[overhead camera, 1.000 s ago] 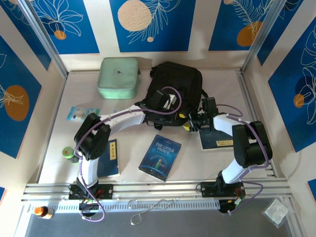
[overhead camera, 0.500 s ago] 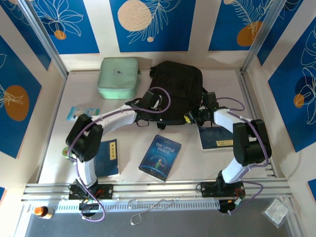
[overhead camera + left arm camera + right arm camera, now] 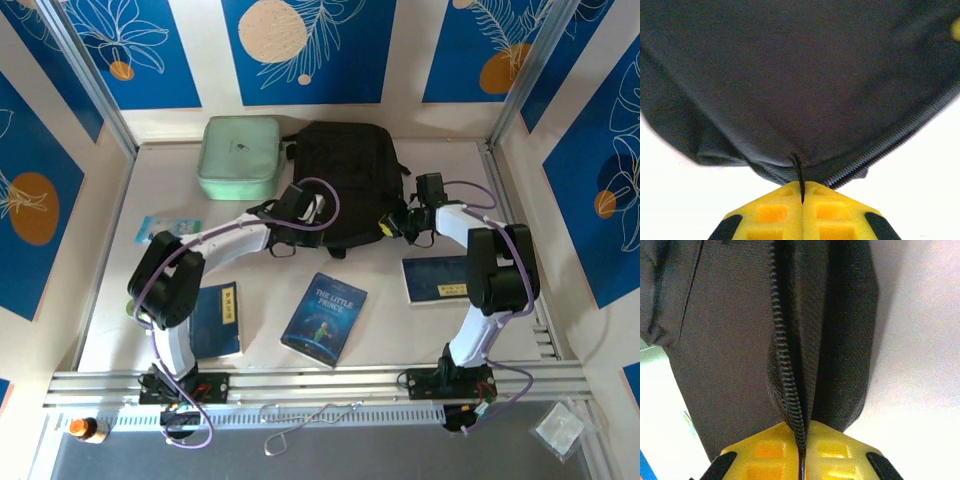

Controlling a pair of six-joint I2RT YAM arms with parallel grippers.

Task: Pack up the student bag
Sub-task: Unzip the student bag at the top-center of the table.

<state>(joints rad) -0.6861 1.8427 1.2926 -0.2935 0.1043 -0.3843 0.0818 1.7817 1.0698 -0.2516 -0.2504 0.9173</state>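
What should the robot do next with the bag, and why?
Probably the left hand should gently pull the thin black cord it pinches, while the right hand holds the student bag by its zipper edge. The bag looks shut, and the Little Prince book lies outside on the table.

the pale table (image 3: 400,330) carries the student bag (image 3: 350,175), a mint case (image 3: 240,157) and three blue books (image 3: 324,318).

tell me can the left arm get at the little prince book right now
Probably not yet: the left gripper is shut on the thin black cord of the student bag and would have to let go first. Otherwise the way looks free; the Little Prince book lies uncovered between the two arms.
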